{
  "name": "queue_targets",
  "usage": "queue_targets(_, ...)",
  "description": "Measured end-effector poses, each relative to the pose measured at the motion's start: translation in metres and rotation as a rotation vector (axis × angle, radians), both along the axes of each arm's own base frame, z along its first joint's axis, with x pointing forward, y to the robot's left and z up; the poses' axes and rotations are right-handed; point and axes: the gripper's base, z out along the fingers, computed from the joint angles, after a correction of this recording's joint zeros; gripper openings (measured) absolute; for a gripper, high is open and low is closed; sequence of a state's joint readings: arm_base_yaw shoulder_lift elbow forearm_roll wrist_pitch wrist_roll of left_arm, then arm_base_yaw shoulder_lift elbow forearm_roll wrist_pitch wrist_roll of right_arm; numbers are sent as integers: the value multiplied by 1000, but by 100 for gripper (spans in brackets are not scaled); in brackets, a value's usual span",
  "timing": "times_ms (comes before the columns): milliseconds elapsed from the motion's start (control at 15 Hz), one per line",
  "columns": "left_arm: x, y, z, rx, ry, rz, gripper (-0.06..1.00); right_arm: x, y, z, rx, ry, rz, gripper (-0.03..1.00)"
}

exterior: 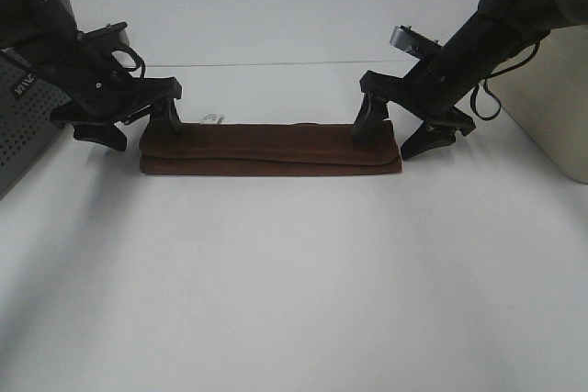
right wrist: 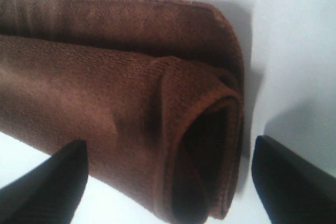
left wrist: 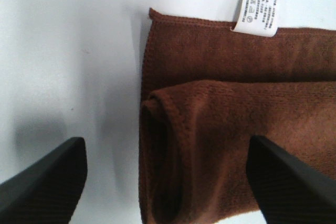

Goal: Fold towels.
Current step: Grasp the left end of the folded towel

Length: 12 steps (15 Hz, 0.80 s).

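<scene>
The dark reddish-brown towel [exterior: 271,148] lies folded into a long narrow strip across the white table. Its small white tag [exterior: 213,118] sticks out at the far left corner and also shows in the left wrist view [left wrist: 256,10]. My left gripper [exterior: 138,128] is open and straddles the strip's left end [left wrist: 173,145], one finger on each side. My right gripper [exterior: 397,133] is open and straddles the strip's right end [right wrist: 205,145], where the fold forms a loose rolled loop. Neither gripper holds the cloth.
A grey perforated box [exterior: 20,126] stands at the left edge of the table [exterior: 294,282]. A beige box [exterior: 551,107] stands at the right edge. A seam crosses the tabletop just behind the towel.
</scene>
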<state>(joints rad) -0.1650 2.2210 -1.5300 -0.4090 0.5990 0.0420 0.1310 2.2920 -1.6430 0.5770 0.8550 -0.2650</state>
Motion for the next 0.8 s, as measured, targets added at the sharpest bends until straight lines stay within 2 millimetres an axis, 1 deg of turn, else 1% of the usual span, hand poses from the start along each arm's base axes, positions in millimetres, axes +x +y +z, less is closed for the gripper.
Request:
queue_targets(200, 2, 0, 0, 2, -23, 6, 79, 0, 0, 0, 1, 3, 2, 81)
queue_targets(333, 3, -1, -1, 4, -34, 9, 78, 0, 0, 0, 1, 3, 2, 81)
queue_targets(600, 1, -11, -14, 15, -19, -28, 75, 0, 0, 0, 0, 1, 0, 81)
queue_targets(733, 1, -14, -20, 18, -13, -38, 72, 0, 0, 0, 0, -2, -1, 81)
queue_targets(800, 1, -15, -21, 19, -11, -39, 68, 0, 0, 0, 0, -2, -1, 81)
